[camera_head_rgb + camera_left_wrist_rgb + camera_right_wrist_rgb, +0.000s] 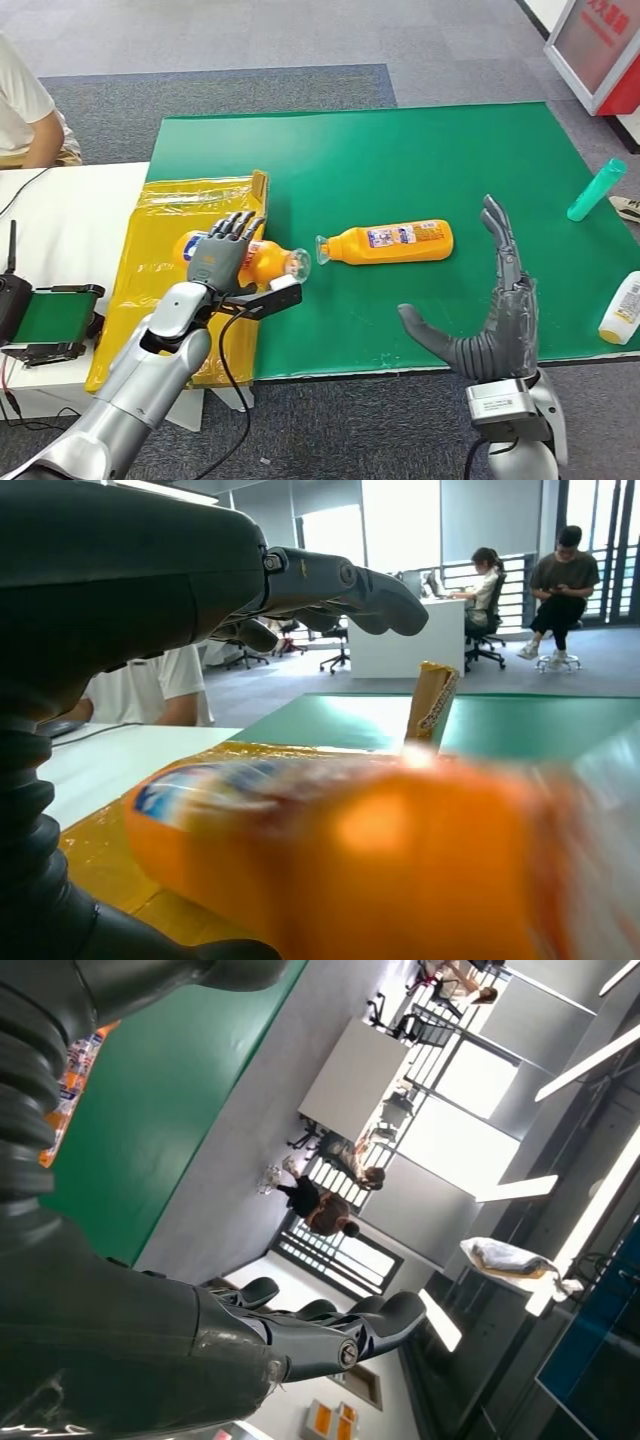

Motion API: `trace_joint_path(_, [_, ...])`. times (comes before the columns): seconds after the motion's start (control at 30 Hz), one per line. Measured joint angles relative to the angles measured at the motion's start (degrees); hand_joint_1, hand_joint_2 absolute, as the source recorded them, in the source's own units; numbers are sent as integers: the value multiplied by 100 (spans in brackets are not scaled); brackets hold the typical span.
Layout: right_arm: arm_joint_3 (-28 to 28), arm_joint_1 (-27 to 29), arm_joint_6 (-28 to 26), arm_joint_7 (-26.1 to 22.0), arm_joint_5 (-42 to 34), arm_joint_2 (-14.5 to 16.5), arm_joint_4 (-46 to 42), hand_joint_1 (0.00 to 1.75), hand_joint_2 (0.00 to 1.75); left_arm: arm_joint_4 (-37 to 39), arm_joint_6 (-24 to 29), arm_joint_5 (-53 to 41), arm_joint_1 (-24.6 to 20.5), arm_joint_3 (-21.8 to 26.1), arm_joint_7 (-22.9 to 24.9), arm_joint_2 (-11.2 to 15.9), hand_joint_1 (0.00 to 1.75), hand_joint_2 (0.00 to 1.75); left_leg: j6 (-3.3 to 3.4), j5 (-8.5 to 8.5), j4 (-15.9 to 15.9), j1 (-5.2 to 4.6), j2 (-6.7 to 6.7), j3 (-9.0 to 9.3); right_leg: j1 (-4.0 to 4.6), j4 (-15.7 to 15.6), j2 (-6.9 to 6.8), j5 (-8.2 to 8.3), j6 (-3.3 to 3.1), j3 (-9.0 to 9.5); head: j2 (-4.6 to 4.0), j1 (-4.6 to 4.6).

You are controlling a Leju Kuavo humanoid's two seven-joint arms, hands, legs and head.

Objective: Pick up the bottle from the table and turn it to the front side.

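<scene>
Left hand [220, 252] palm down with fingers extended, empty, hovering over an orange bottle [268, 262] lying in the yellow box [151, 290], right hand [494, 315] raised open at the green mat's [423, 170] near edge, second orange bottle [392, 242] lying on the mat.

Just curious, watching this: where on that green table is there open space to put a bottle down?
The far half of the green mat is bare, beyond the orange bottle. Bare too between that bottle and the teal bottle. It's crowded at the yellow box, under the left hand.
</scene>
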Motion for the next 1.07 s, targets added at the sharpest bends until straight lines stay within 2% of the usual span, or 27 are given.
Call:
trace_joint_path(0.53, [-282, 176, 78, -108, -38, -61, -125, 0, 175, 32, -41, 56, -27, -4, 83, -116, 0, 175, 0, 0, 0, 0, 0, -1, 0, 0, 0, 1, 1, 0, 0, 0])
trace_joint_path(0.83, [-410, 162, 109, -117, -28, -61, -125, 0, 175, -38, 11, 739, 33, 114, -109, -119, 0, 175, 0, 1, 0, 0, 0, -1, 0, 0, 0, 1, 1, 1, 0, 0])
trace_joint_path(0.93, [-455, 182, 87, -184, -48, -61, -124, 0, 175, -200, -104, 1572, 156, 276, -414, -127, 0, 175, 0, 0, 0, 0, 0, -1, 0, 0, 0, 1, 1, 1, 0, 1])
trace_joint_path(1.07, [-481, 217, 23, -310, -126, -61, -110, 0, 175, -665, -523, 3503, 437, 648, -936, -140, 0, 175, 0, -1, 0, 0, 0, -2, 0, 0, 0, 0, 1, -1, 0, -1])
